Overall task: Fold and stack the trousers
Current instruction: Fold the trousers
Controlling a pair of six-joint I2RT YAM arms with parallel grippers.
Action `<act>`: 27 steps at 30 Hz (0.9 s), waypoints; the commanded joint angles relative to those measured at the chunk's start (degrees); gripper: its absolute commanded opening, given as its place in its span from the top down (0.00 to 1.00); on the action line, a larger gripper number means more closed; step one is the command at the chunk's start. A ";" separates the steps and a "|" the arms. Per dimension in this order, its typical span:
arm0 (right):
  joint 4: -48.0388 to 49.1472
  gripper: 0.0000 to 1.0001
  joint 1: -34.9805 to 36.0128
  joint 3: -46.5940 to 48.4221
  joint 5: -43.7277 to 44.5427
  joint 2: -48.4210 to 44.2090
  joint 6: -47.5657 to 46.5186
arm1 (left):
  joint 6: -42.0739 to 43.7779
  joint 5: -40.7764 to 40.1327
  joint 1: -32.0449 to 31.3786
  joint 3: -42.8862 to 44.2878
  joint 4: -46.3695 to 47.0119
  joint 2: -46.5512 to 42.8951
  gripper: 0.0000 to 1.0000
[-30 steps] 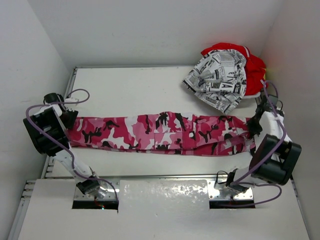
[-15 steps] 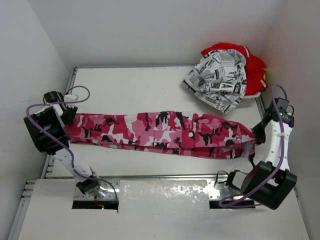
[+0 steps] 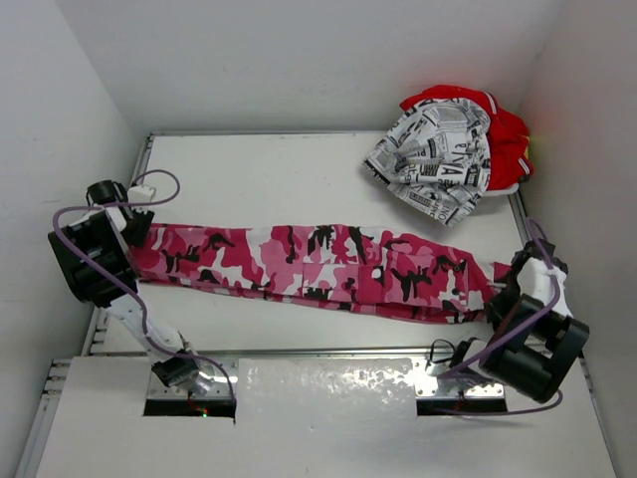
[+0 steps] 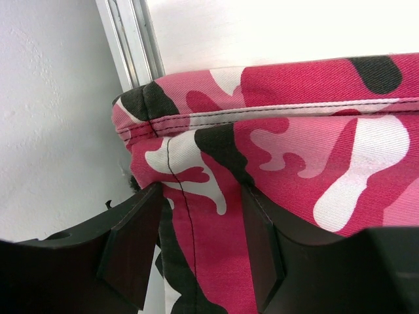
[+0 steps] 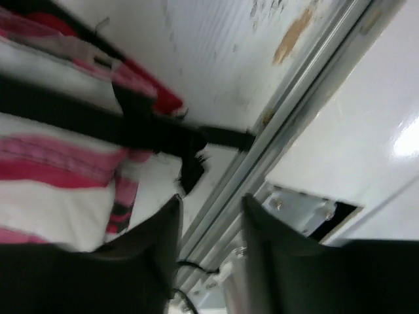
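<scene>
top external: camo trousers (image 3: 328, 264) stretched out, unfolded; left end effector (image 4: 196, 242) clamped on them, right end effector (image 5: 208, 242) apart, empty; newsprint pair (image 3: 438, 159) heaped on red pair (image 3: 510, 134).

The camo pair (image 3: 328, 269) bars the middle of my frame, almost wall to wall. Above it I have bare tabletop (image 3: 259, 179) from upper left to centre. Upper right is blocked: the newsprint pair (image 3: 438, 159) heaped on the red pair (image 3: 510, 134). Below the band, only a narrow bare strip. My left hand (image 4: 203, 199) is hemmed against the left wall (image 3: 60, 119).
</scene>
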 commanded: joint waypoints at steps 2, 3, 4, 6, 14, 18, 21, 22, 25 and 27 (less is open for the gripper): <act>5.57 0.34 -1.07 5.23 -0.10 1.07 -4.49 | 0.05 -0.53 0.15 0.09 -2.57 3.44 0.50; 4.78 0.31 -1.16 6.21 -0.55 0.89 -5.64 | -0.39 -0.44 0.15 0.70 -2.93 3.18 0.50; 4.25 0.27 -1.16 7.87 -0.73 0.46 -5.91 | -0.66 0.08 0.24 1.23 -3.97 3.09 0.50; 2.24 0.26 -1.16 9.29 -0.91 -1.82 -5.39 | -2.32 1.05 0.24 3.69 -6.95 2.83 0.50; 0.56 0.25 -0.90 13.68 0.22 -8.51 -0.28 | -8.65 6.76 3.48 12.92 -18.04 -4.37 0.46; 3.45 0.25 3.14 17.19 3.83 -9.13 -5.37 | -10.94 6.50 8.31 12.75 -20.94 -8.07 0.37; 6.00 0.26 6.83 19.04 3.40 -8.95 -9.16 | -10.77 6.42 12.54 10.74 -21.92 -8.16 0.36; 6.70 0.26 7.62 19.31 2.44 -8.78 -10.64 | -10.51 6.15 13.68 8.81 -21.65 -8.16 0.36; 10.04 0.27 12.53 19.67 -3.10 -8.34 -13.20 | -9.28 6.24 14.04 6.26 -21.21 -8.42 0.36; 11.80 0.27 14.30 19.06 -3.37 -8.25 -13.47 | -9.62 6.76 14.21 5.28 -20.16 -8.17 0.35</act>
